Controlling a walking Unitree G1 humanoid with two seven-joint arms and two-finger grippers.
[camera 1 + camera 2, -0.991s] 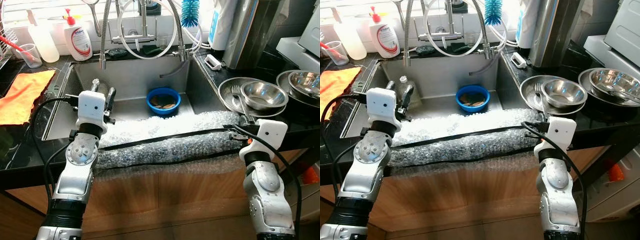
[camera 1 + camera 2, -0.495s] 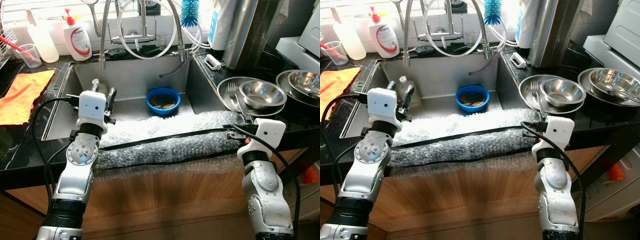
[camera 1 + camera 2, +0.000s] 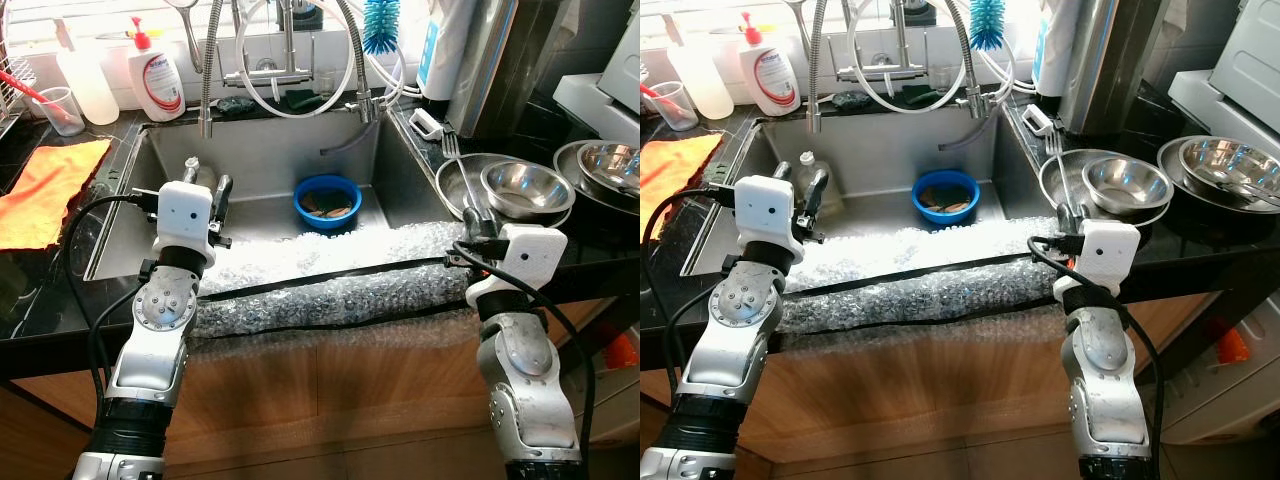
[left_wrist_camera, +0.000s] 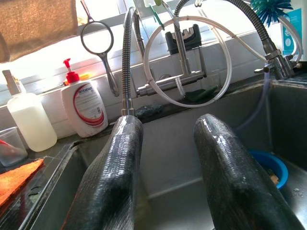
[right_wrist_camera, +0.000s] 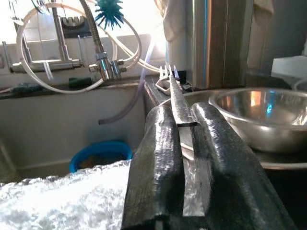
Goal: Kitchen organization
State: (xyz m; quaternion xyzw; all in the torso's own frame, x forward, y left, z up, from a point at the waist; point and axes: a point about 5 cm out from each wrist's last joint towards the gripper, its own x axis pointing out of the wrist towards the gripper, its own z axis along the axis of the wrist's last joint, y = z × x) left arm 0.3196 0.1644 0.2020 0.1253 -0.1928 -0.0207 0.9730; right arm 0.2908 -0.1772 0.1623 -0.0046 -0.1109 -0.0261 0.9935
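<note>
My right gripper (image 3: pixel 471 222) is shut on the handle of a steel fork (image 3: pixel 457 175), also seen in the right wrist view as the fork (image 5: pixel 178 108) pinched between the two fingers. The fork stands tilted up, tines pointing away from me, above the left rim of a steel plate (image 3: pixel 482 158) that carries a steel bowl (image 3: pixel 526 188). My left gripper (image 3: pixel 206 180) hangs open over the left side of the sink (image 3: pixel 270 150), nothing between its fingers (image 4: pixel 112 177). A blue bowl (image 3: pixel 300 205) with brown scraps sits in the sink.
Bubble wrap (image 3: pixel 330 290) with black straps pads the sink's front edge. More steel bowls (image 3: pixel 610 165) are stacked at the far right. A soap bottle (image 3: pixel 154 75) and an orange cloth (image 3: pixel 45 190) are on the left counter. Faucet hoses (image 3: pixel 290 60) hang behind the sink.
My right gripper has lifted the fork off the steel plate and tipped it upright, shifting a little left. The left arm has stayed still.
</note>
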